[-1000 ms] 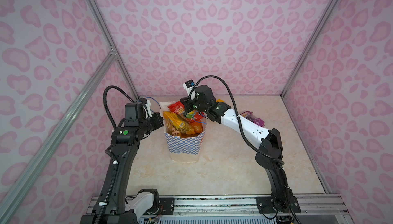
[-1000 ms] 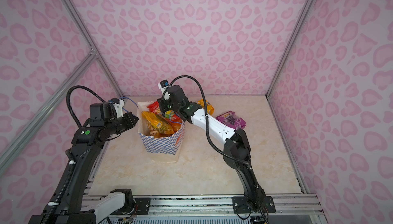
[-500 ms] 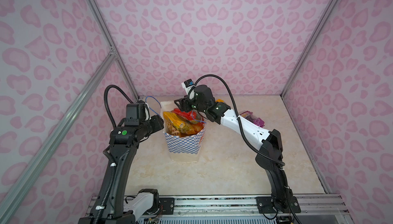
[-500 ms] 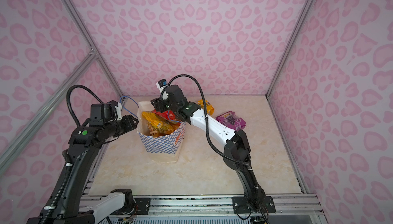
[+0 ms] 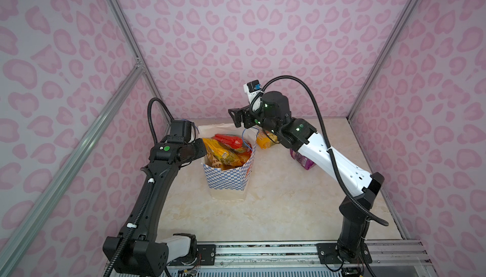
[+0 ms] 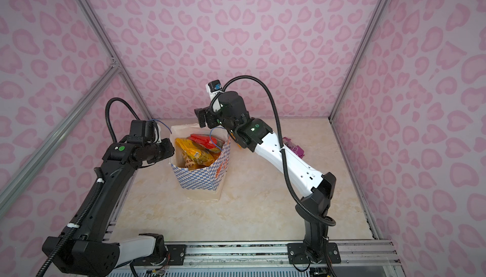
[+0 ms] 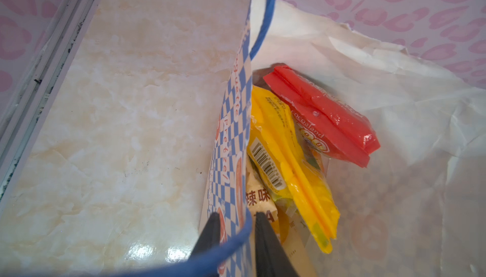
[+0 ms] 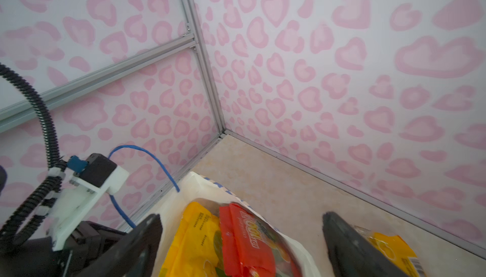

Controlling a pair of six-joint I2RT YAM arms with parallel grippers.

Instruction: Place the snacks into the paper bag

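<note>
As viewed from the near edge, table [image 5: 276,210]: pale, marbled.
Paper bag [image 5: 226,183]: stood upright mid-table, mouth open.
Left end effector [image 7: 235,221]: straddled the bag's rim, fingers narrowly apart, one inside, one outside; pinch on the paper impossible to tell.
Snacks [image 5: 223,154] in the bag: piled high, yellow packet [image 7: 297,173] in front, red packet [image 7: 323,115] behind.
Purple packet [image 5: 302,161]: lay on the table right of the bag.
Orange packet [image 5: 265,141]: lay just behind the bag's right corner.
Right end effector [image 5: 236,117]: hovered over the far rim, spread wide, nothing held.
</note>
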